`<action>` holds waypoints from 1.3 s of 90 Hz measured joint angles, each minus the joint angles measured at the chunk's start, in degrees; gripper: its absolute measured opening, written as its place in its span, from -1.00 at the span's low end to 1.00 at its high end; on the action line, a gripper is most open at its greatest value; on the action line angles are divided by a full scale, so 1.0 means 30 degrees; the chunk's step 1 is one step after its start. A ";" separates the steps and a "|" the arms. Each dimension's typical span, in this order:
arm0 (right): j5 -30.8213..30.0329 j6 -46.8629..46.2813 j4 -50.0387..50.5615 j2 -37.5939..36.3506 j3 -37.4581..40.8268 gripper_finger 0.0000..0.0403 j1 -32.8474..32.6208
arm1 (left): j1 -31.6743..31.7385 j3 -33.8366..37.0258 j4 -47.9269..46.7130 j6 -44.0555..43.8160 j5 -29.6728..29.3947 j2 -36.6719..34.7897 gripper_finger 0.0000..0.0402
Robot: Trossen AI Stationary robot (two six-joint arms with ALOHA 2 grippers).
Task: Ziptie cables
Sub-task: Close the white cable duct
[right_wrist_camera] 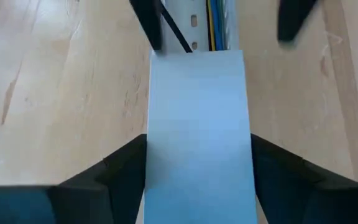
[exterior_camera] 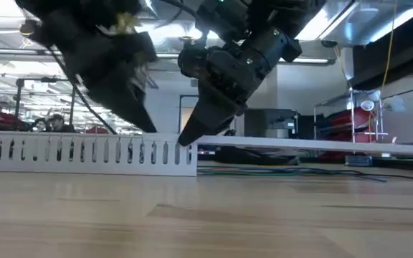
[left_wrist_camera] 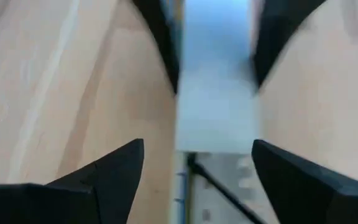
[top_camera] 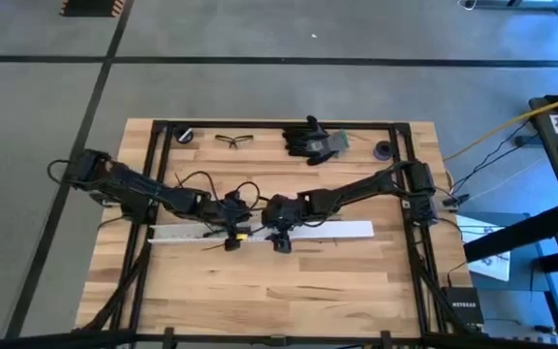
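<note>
A white slotted duct (exterior_camera: 84,152) lies across the table's middle. Thin black, yellow and blue cables (right_wrist_camera: 211,25) run inside it, and one black zip tie shows in the left wrist view. More thin greenish and blue cables (exterior_camera: 292,170) lie on the table beyond. A flat white strip (right_wrist_camera: 197,124) continues from the duct's right end, and my right gripper (right_wrist_camera: 197,149) is shut on it. My left gripper (left_wrist_camera: 197,155) stands open over the duct just left of that, one finger on either side. My right gripper pinches the flat white strip by its two long edges (right_wrist_camera: 155,134) between its two fingers, close to the strip's left end. The fingers slant down from the table's right side and lie across the strip. The strip's end (exterior_camera: 201,142) meets the duct's top; the rest runs level toward the right.
At the far edge lie black gloves (top_camera: 313,141), safety glasses (top_camera: 233,141) and a black roll (top_camera: 184,135); a second dark ring (top_camera: 384,149) lies at the far right. Black frame rails (top_camera: 155,184) run along the table's sides. The near half of the tabletop (top_camera: 279,291) is bare wood.
</note>
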State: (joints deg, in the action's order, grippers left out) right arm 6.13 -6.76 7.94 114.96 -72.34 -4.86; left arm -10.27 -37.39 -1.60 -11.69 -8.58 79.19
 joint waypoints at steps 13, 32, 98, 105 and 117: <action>-0.0002 0.0000 0.0073 -0.0015 -0.0029 0.16 0.0007 | -0.0547 0.0107 -0.3153 -0.0523 -0.0085 -0.1974 0.42; -0.0094 0.0126 0.0166 -0.0031 -0.0046 0.16 0.0005 | -0.0843 0.2153 0.0394 -0.0906 -0.0299 -0.1687 0.42; -0.0211 0.0255 0.0345 -0.0087 -0.0073 0.16 -0.0007 | -0.1237 0.4270 1.0077 -0.0525 -0.0653 0.3814 0.19; -0.0224 0.0240 0.0238 -0.0087 -0.0073 0.16 -0.0007 | -0.1237 0.4270 1.0120 -0.0480 -0.0643 0.3799 0.08; -0.0318 -0.0039 -0.0199 -0.0087 -0.0073 0.16 -0.0007 | -0.1237 0.4255 1.0134 -0.0473 -0.0567 0.3799 -0.01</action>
State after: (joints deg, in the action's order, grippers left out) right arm 5.18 -6.88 7.35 114.69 -72.55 -4.89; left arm -13.98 -24.62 28.80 -13.10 -10.28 90.59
